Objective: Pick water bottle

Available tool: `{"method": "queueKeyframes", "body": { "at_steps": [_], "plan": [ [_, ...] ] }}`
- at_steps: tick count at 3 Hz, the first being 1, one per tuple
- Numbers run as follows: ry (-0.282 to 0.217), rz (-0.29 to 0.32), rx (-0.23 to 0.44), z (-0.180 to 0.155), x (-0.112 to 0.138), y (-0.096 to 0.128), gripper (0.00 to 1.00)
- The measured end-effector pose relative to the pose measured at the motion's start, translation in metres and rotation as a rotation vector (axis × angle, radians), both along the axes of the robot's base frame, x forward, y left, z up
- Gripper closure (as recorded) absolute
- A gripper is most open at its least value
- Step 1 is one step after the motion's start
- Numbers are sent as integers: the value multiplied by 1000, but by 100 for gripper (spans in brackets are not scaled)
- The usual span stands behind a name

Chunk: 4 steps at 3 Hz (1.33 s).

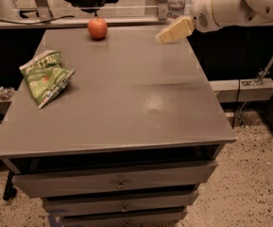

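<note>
At the left of the grey surface [126,103] we see a crumpled green chip bag [46,77] lying flat. Farther back, near the far edge, sits a red apple [97,28]. At the far right corner the hand [173,30] hangs just over the surface, its pale tip angled down and left; we cannot tell whether it is apart or together. Just behind it the water bottle [175,3] stands upright, its base hidden by the hand. The white arm [240,6] reaches in from the right.
</note>
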<state>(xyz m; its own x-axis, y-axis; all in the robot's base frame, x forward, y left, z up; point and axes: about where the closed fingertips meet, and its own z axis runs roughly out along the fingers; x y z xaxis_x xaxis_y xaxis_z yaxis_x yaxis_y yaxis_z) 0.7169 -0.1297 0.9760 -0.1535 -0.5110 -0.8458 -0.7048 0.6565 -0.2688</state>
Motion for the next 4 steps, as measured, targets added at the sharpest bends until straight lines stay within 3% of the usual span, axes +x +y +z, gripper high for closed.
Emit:
{"method": "queueKeyframes", "body": {
  "at_steps": [2,4],
  "plan": [
    [-56,-94,140,-36,63,-34,0],
    [-114,-193,209,-60,124,-64,0]
  ]
}}
